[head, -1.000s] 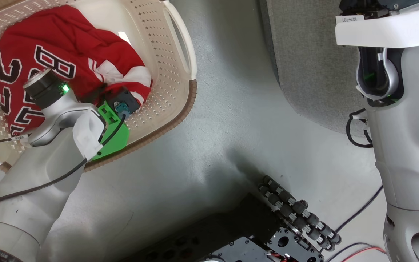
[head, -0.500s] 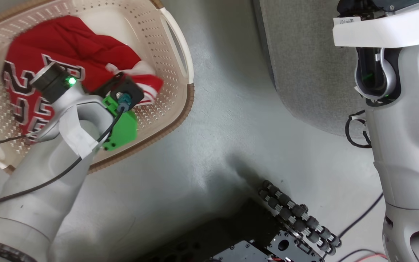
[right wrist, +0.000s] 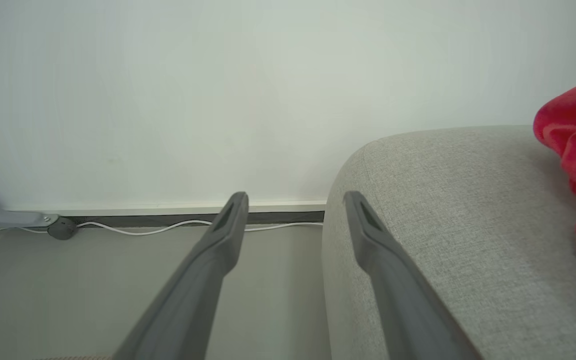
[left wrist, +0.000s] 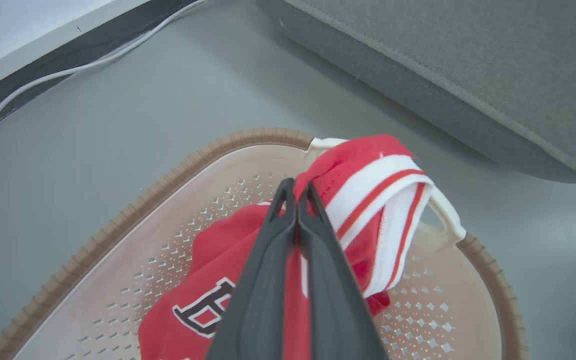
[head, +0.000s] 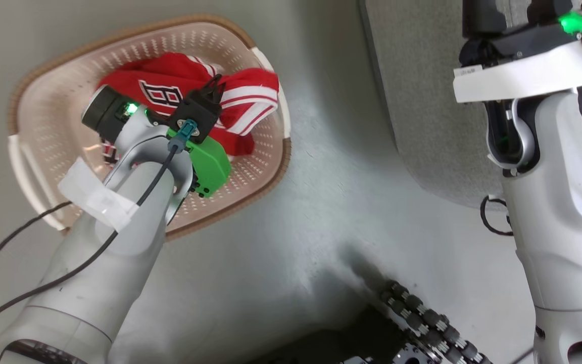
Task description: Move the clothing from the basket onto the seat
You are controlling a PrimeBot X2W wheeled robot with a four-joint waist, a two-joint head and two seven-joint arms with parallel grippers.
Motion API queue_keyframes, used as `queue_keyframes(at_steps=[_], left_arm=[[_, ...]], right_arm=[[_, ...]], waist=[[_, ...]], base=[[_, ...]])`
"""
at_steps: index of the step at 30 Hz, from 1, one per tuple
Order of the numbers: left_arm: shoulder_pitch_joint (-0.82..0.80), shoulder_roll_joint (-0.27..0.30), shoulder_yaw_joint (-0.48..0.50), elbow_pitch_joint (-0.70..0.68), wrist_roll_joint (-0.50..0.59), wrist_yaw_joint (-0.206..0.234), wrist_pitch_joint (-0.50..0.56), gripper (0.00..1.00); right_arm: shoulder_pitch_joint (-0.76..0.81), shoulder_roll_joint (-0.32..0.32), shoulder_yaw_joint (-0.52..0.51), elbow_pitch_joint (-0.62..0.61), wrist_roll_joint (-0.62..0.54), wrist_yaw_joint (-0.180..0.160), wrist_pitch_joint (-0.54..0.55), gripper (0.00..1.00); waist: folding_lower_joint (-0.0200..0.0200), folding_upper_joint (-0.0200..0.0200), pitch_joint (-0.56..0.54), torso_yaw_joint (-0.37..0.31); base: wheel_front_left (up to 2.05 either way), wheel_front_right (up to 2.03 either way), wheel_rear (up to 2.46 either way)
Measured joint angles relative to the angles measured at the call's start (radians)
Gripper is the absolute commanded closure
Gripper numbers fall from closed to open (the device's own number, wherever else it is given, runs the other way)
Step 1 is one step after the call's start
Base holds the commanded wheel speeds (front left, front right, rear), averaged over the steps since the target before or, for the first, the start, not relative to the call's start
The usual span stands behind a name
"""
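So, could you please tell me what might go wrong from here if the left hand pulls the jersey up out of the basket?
1. The left hand is shut on only a thin fold of the clothing, close to its tips, so the fabric may slip free when pulled.
2. The striped trim lies over the handle of the basket; it could catch there and drag or tip the basket.

One basket (head: 53,111), one seat (head: 422,101), two garments (head: 250,96) (right wrist: 568,135) (at least).
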Motion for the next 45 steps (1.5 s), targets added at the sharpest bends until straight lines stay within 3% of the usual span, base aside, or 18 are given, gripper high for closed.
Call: queue_keyframes(at_steps=[18,45], left_arm=[[0.092,-0.019,0.127,-0.114,-0.142,0.035,-0.020,1.00],[0.228,-0.007,0.168,-0.188,-0.217,0.024,-0.020,1.00]], right_arm=[[0.148,-0.030,-0.036,0.071,-0.022,0.009,0.000,0.00],[0.377,-0.023,0.004,0.200,-0.032,0.026,0.000,0.00]], waist=[[0.0000,0.0000,-0.242,0.132],[-0.0001,0.0000,-0.637,0.253]], base=[[0.00,0.00,0.00],[0.00,0.00,0.00]])
